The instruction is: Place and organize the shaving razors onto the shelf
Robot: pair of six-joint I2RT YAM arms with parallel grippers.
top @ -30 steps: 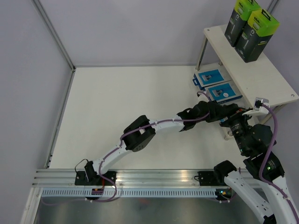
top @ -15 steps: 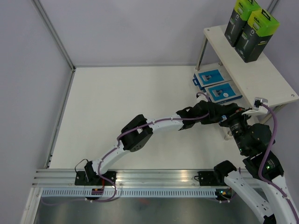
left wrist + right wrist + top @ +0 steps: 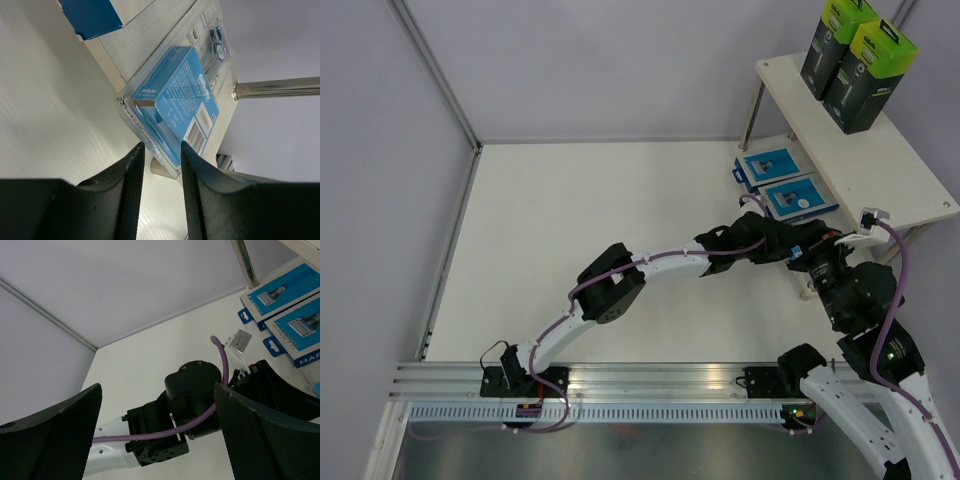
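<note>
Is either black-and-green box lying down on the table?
No, both black-and-green boxes stand upright on the top board of the shelf.

2 green-topped boxes (image 3: 865,80) upright atop shelf (image 3: 895,175)

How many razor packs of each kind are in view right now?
tall black boxes with lime-green tops: 2
flat blue-and-white boxes: 2
clear blister pack with blue card: 1
Total: 5
</note>
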